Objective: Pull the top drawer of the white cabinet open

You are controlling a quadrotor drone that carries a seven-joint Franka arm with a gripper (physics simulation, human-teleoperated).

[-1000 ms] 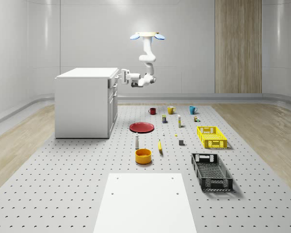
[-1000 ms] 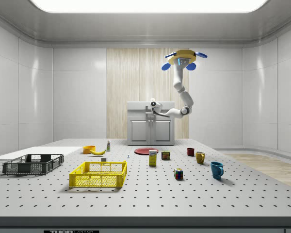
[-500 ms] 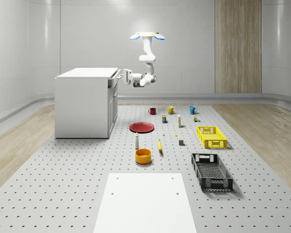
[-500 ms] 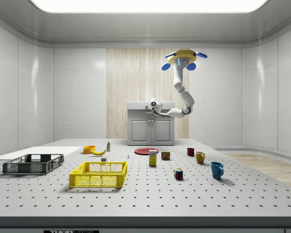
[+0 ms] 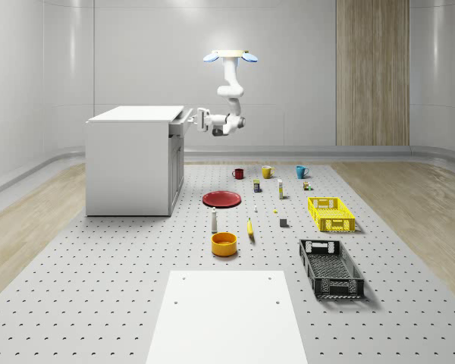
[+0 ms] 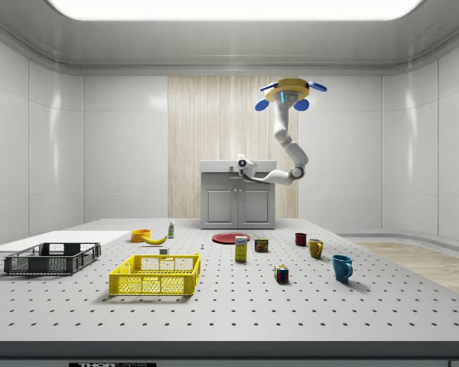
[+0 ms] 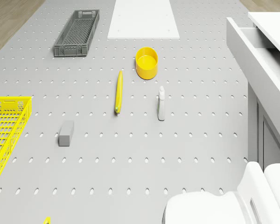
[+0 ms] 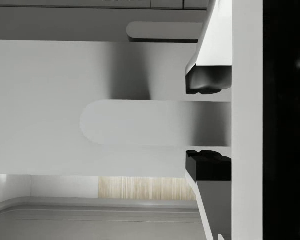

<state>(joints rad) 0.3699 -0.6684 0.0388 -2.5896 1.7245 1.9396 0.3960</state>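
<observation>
The white cabinet stands at the whole-scene view's left. Its top drawer is slid partly out, showing its hollow inside. My gripper is shut on the drawer's handle, one black pad on each side of the bar. In the whole-scene view the gripper sits at the drawer front, the arm bent down from the drone. The drone hovers high, to the right of the cabinet and above the floor. In the side view the gripper is at the top of the cabinet, below the drone.
On the floor in front of the cabinet lie a red plate, a white bottle, a banana and an orange bowl. Three mugs, a yellow crate and a black crate are further right.
My gripper has moved away from the cabinet, toward the whole-scene view's right, and the top drawer has slid further out with it. The drone has stayed in place.
</observation>
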